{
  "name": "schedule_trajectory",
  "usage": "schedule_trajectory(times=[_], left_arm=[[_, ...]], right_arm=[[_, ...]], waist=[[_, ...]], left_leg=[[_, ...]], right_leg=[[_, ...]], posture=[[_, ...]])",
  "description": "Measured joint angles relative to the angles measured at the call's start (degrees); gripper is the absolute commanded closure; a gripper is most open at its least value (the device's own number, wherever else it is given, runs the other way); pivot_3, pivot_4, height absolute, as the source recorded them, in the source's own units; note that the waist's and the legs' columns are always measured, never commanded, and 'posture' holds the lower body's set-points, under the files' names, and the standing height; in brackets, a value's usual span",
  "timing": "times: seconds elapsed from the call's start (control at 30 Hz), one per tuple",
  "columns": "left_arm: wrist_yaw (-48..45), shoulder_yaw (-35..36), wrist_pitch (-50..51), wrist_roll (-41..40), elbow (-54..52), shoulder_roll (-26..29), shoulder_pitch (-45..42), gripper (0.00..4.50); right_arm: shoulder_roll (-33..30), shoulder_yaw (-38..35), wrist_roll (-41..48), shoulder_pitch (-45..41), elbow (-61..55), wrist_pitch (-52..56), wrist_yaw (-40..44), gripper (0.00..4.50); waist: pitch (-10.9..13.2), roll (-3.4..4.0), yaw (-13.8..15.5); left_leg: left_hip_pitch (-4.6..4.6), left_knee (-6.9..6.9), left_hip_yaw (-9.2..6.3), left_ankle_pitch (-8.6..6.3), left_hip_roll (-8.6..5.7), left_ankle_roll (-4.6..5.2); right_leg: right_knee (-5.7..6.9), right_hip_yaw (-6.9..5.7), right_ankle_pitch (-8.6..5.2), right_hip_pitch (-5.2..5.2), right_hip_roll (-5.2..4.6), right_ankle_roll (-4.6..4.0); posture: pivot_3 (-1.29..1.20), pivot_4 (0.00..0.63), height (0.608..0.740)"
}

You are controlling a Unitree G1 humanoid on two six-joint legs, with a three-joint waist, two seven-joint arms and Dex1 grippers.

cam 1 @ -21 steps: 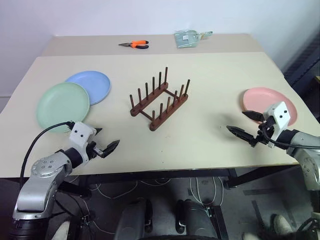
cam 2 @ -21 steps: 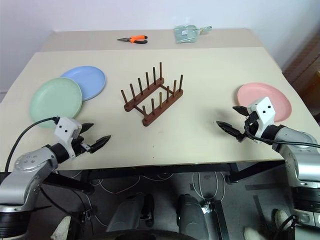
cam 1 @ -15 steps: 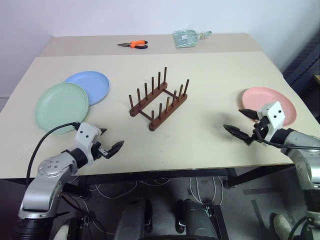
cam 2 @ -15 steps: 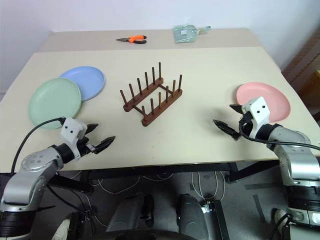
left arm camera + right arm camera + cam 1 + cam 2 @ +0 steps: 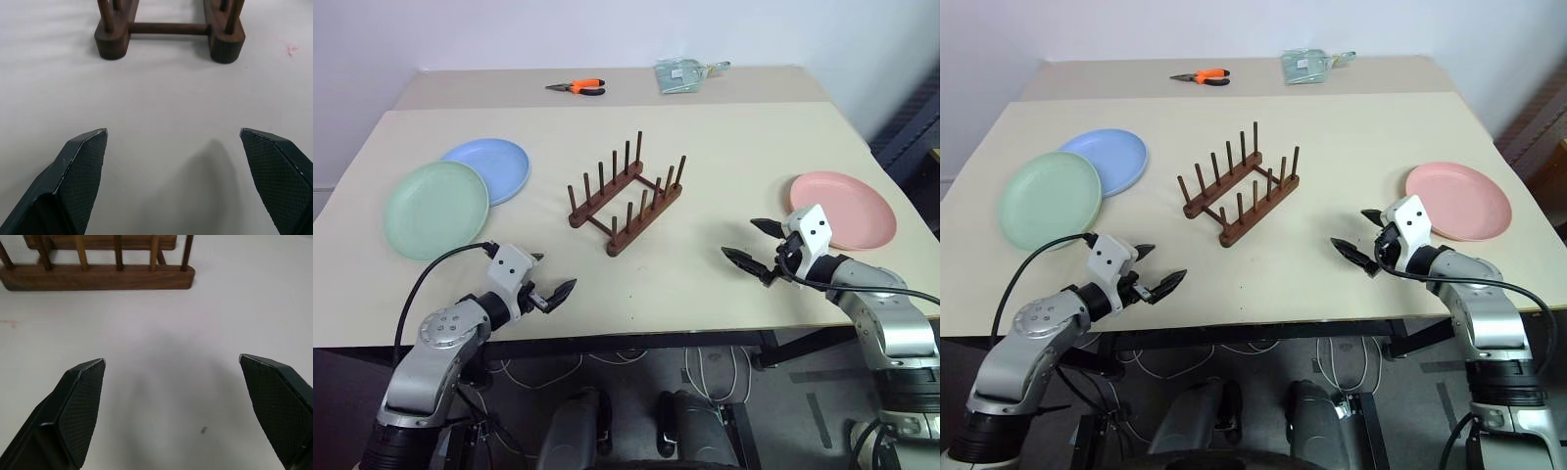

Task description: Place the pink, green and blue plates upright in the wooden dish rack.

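The dark wooden dish rack (image 5: 626, 196) stands mid-table with no plate between its pegs. At the left lie the green plate (image 5: 435, 209) and, partly under it, the blue plate (image 5: 494, 168). The pink plate (image 5: 847, 209) lies flat at the right. My left gripper (image 5: 555, 271) is open over the front edge, below and right of the green plate, pointing at the rack's end (image 5: 168, 29). My right gripper (image 5: 740, 239) is open just left of the pink plate, facing the rack's long side (image 5: 98, 276). Neither holds anything.
Orange-handled pliers (image 5: 578, 87) and a clear packet (image 5: 683, 74) lie on the far table section. Bare tabletop (image 5: 705, 284) spreads between the rack and the front edge. A cable loops from the left wrist (image 5: 431, 284).
Both grippers have moved inward toward the table's middle, the left one rightward along the front edge, the right one leftward away from the pink plate. Both stay open.
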Motion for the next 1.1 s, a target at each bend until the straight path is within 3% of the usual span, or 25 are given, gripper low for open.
schedule_trajectory(times=[0.3,0.5,0.67,0.77,1.0,1.1], left_arm=[[-1.14,-4.05,-0.42,1.30,2.06,-1.37,-1.95,0.04],[3.03,-14.98,0.60,6.36,8.48,-11.82,-13.69,0.04],[6.15,-18.67,-2.80,11.43,20.16,-16.69,-21.53,0.04],[6.39,-18.72,-4.09,11.89,22.64,-17.84,-22.92,0.58],[4.85,-18.16,-8.85,12.55,27.56,-18.22,-24.62,3.64],[0.62,-18.70,-12.07,12.82,29.76,-16.04,-26.07,3.74]], right_arm=[[1.69,1.18,0.94,3.18,-8.98,4.67,-3.28,0.00],[1.76,1.46,0.84,3.48,-11.14,5.21,-4.36,0.00],[1.78,1.41,0.17,3.50,-11.16,5.08,-5.29,0.00],[1.77,1.41,-0.28,3.45,-11.16,5.01,-5.60,0.00],[1.73,1.06,-1.99,5.66,-11.20,3.29,-6.60,0.00],[1.62,0.85,-2.44,6.05,-11.20,2.56,-6.78,0.00]], waist=[[0.00,0.00,0.20],[-0.02,-0.02,0.20],[-0.05,-0.02,0.13],[-0.06,-0.02,0.15],[-0.07,-0.03,0.09],[-0.08,0.00,0.01]], left_leg=[[-0.01,0.01,0.00,-0.01,-0.04,0.01],[0.00,0.05,0.00,-0.01,-0.05,0.06],[0.03,0.08,0.01,0.03,-0.03,0.04],[0.03,0.11,0.01,0.00,-0.03,0.09],[0.06,0.12,0.00,0.00,-0.01,0.07],[0.05,0.12,0.00,0.01,-0.01,0.07]], right_leg=[[-0.01,0.00,0.00,0.01,-0.04,0.01],[0.01,-0.01,0.02,0.06,0.04,0.04],[0.06,-0.01,0.02,0.09,0.10,0.04],[0.05,0.00,0.02,0.11,0.07,0.06],[0.08,0.00,0.02,0.12,0.06,0.05],[0.07,0.00,0.02,0.10,0.08,0.05]], posture=[[0.00,0.150,0.740],[0.00,0.150,0.740],[0.00,0.150,0.740],[0.00,0.150,0.740],[0.00,0.150,0.740],[0.00,0.150,0.740]])
